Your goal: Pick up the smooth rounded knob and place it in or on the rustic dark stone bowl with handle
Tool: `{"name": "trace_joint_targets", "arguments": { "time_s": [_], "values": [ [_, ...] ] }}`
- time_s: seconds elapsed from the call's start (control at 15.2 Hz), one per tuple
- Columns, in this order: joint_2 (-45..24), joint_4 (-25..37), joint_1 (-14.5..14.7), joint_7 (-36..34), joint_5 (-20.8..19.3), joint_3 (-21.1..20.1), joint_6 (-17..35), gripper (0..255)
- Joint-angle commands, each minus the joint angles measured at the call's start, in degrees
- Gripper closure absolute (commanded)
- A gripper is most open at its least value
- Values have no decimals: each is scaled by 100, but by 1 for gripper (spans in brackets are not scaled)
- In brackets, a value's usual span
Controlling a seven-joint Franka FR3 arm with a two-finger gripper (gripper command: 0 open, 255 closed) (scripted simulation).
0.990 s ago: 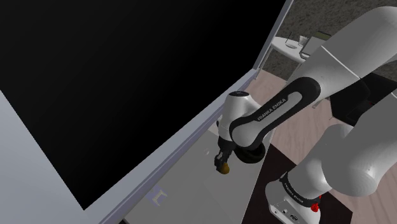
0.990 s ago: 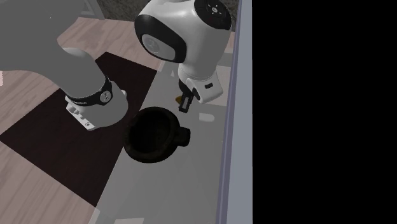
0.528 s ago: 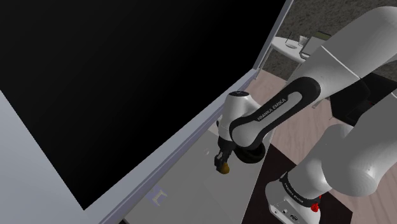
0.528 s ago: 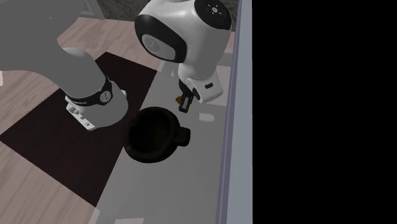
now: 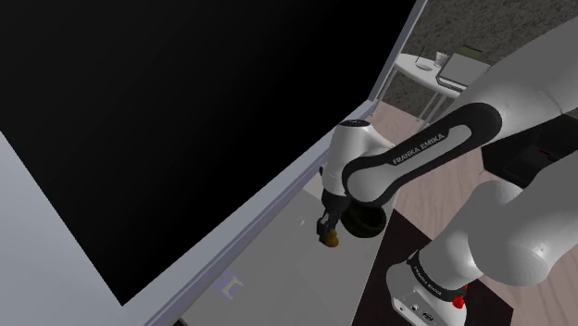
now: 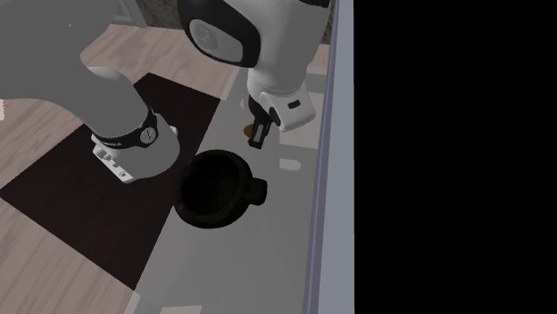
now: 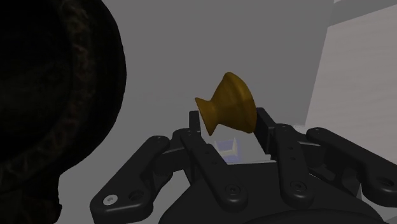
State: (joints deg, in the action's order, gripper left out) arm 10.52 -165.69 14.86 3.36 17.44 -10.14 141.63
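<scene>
Knob grasped, bowl close by.
The gripper [image 7: 229,124] is clenched on the golden-brown knob [image 7: 230,102], with a finger on each side. The knob appears to hang just above the grey table [image 6: 259,259], though clearance is hard to judge. The dark bowl [image 6: 189,210] stands near, not touching it.

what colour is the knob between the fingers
Golden brown; the knob, clasped by the fingers, shows best in the wrist view.

Tool [image 7: 228,126] clasps amber knob [image 7: 230,105] between both fingers; dark bowl [image 7: 57,95] near, grey surface [image 7: 165,51] behind.
</scene>
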Motion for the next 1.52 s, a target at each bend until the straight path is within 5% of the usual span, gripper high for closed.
{"name": "trace_joint_targets", "arguments": {
  "time_s": [0.0, 1.45],
  "values": [
    [218, 9, -8, -42, -35, 6, -231, 255],
    [2098, 577, -89, -379, -360, 154, -2666, 255]
  ]
}}
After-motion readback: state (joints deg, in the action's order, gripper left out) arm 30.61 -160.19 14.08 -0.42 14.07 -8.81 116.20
